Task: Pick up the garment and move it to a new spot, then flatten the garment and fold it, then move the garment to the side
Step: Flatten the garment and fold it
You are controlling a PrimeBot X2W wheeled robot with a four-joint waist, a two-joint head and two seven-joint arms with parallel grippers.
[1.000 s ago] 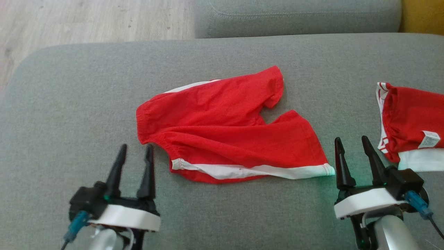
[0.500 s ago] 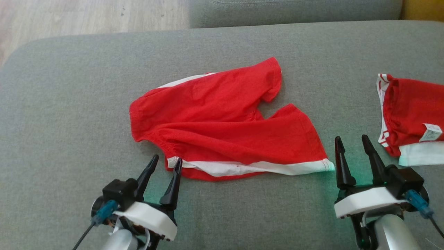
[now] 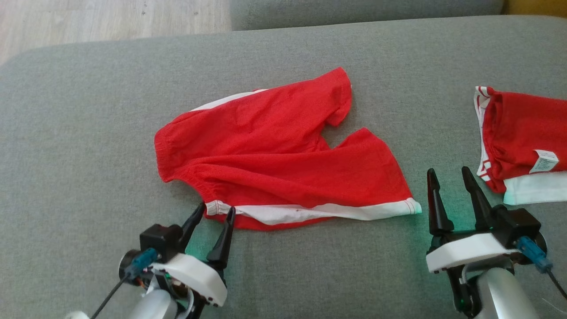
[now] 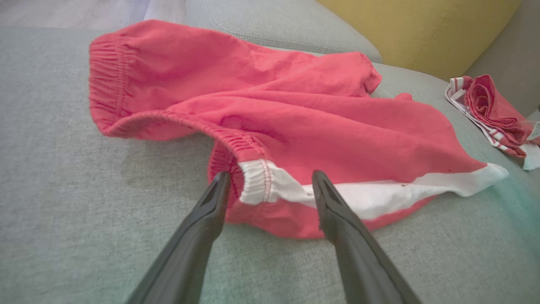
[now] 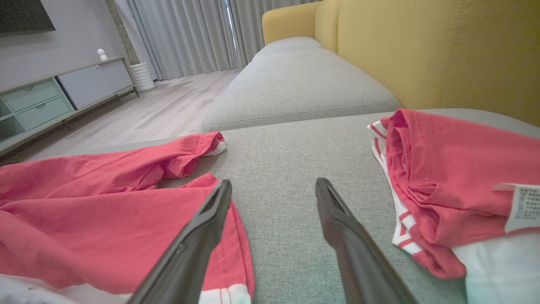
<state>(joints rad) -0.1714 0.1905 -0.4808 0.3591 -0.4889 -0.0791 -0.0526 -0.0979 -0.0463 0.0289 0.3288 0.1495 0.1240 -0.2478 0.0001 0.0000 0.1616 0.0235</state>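
Red garment [image 3: 274,150] on grey sofa [image 3: 88,133]; left gripper [image 3: 217,207] and right gripper [image 3: 447,169], jaws spread.

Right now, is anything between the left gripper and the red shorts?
Nothing visible. The left gripper is open, its tips on either side of the white-striped waistband corner of the red shorts on the grey cushion. The other red garment lies apart, off to the right.

The shorts [image 3: 274,155] lie in the middle of the cushion [image 3: 88,133], a second garment [image 3: 518,128] well apart on their right. The left gripper [image 3: 216,208] straddles the shorts' near left corner. The right gripper [image 3: 448,171] stands between the two garments
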